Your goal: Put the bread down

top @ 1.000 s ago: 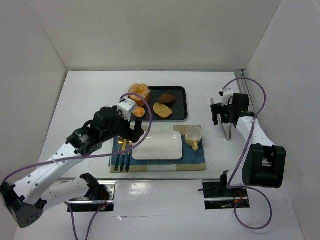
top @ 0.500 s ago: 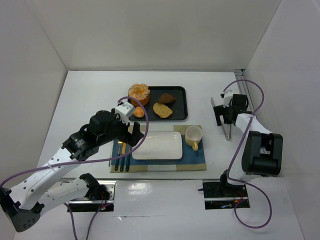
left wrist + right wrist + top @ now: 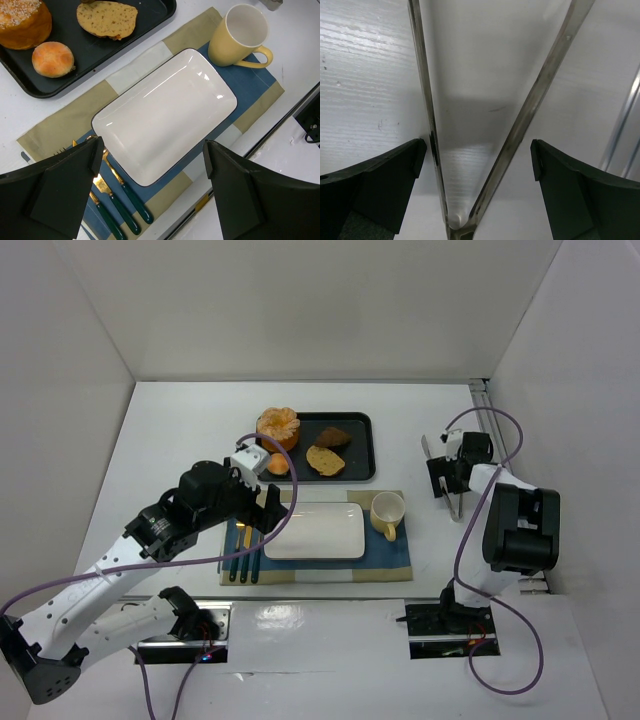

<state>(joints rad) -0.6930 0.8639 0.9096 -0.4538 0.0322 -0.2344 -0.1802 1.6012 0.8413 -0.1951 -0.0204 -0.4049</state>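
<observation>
The bread (image 3: 325,461) is a pale tan speckled oval slice lying in the black tray (image 3: 360,455); it also shows at the top of the left wrist view (image 3: 107,19). My left gripper (image 3: 270,506) is open and empty, held above the left end of the white plate (image 3: 315,531), in front of the tray and apart from the bread. In its wrist view (image 3: 152,150) the jaws stand wide over the plate (image 3: 165,110). My right gripper (image 3: 446,483) is open, low over metal tongs (image 3: 456,504) on the table at the right. Its jaws (image 3: 477,150) straddle the tongs' two arms (image 3: 540,95) without closing.
The tray also holds a large orange round pastry (image 3: 277,425), a small orange bun (image 3: 277,464) and a dark brown croissant (image 3: 333,437). A yellow cup (image 3: 386,512) and green-handled cutlery (image 3: 243,558) lie on the blue and tan placemat (image 3: 395,555). White walls enclose the table.
My left gripper shifted only slightly near the plate's left end, then held still. My right gripper shifted slightly nearer over the tongs.
</observation>
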